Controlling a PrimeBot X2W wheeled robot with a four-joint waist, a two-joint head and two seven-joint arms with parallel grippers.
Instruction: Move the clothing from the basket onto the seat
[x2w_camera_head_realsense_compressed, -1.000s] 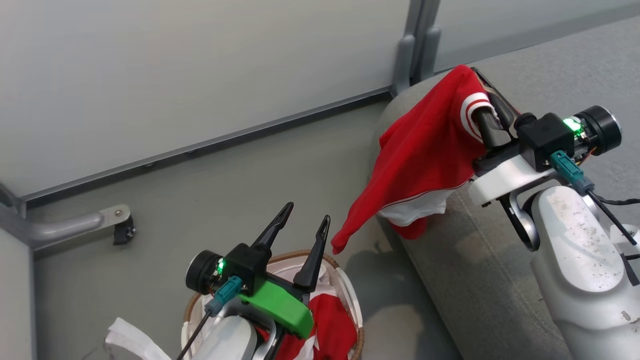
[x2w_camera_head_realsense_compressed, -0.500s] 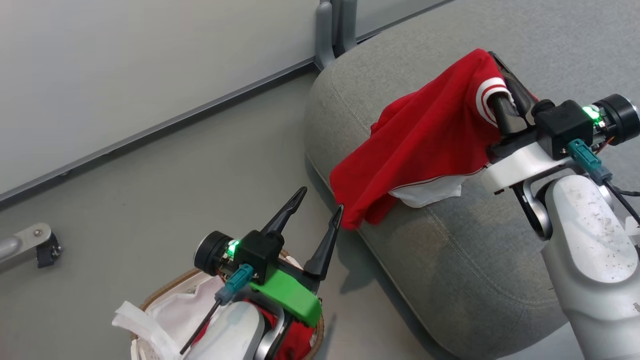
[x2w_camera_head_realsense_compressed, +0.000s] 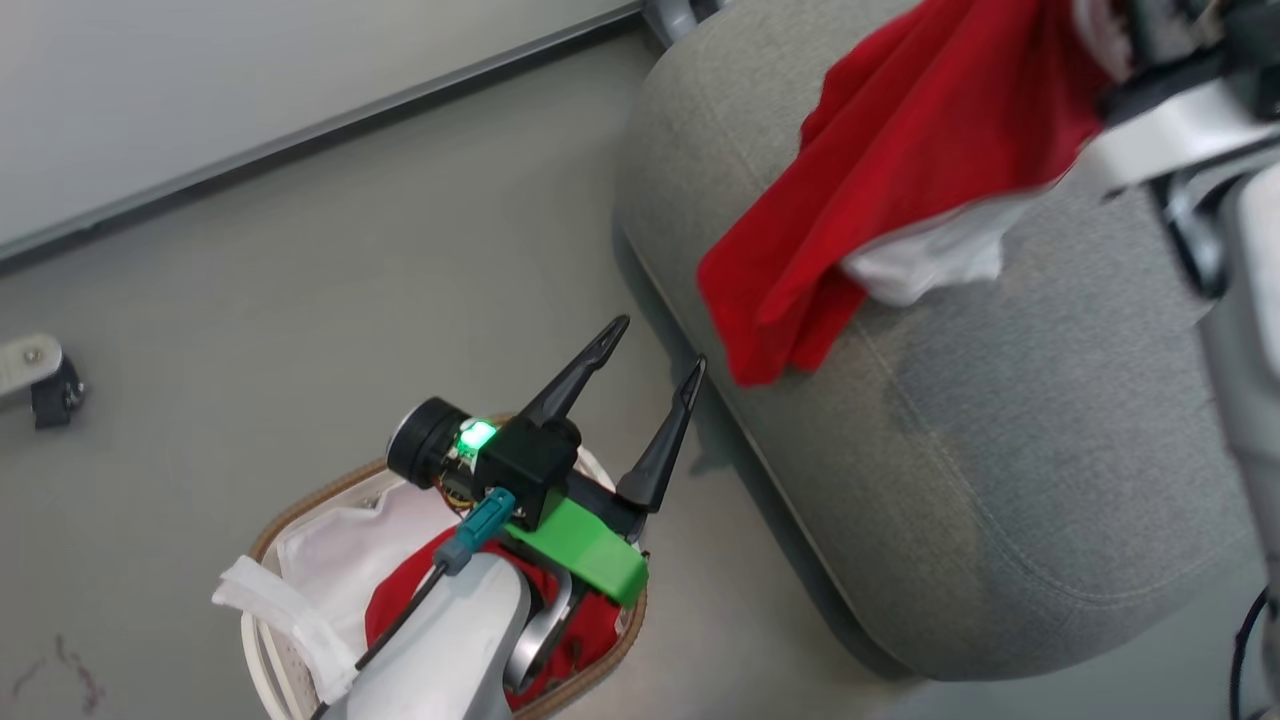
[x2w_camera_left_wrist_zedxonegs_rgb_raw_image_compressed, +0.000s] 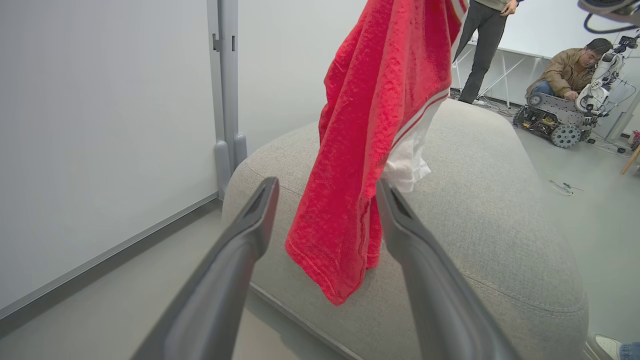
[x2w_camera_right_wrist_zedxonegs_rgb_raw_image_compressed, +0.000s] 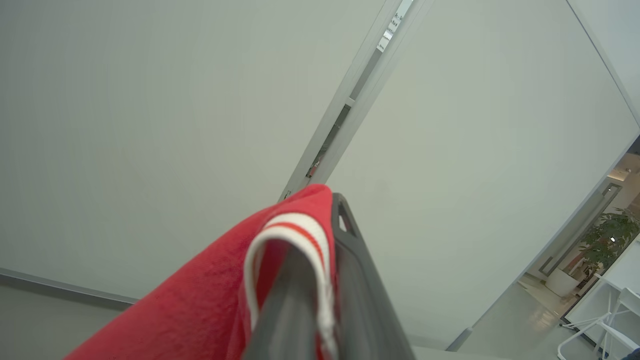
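Note:
A red garment with white trim hangs from my right gripper, which is shut on its striped edge. The garment droops over the near left edge of the large grey seat; whether its hem touches the cushion I cannot tell. My left gripper stands open and empty over the basket, fingers pointing at the hanging hem. In the left wrist view the left gripper frames that hem. A second red garment lies in the basket on a white sheet.
A grey wall panel with a metal post runs behind the seat. A metal foot with a caster sits on the floor at far left. Beyond the seat a person stands, another crouches beside a wheeled robot.
The head camera has swung toward the seat. My right gripper has carried the red garment a little farther over the cushion. The left gripper stays open above the basket.

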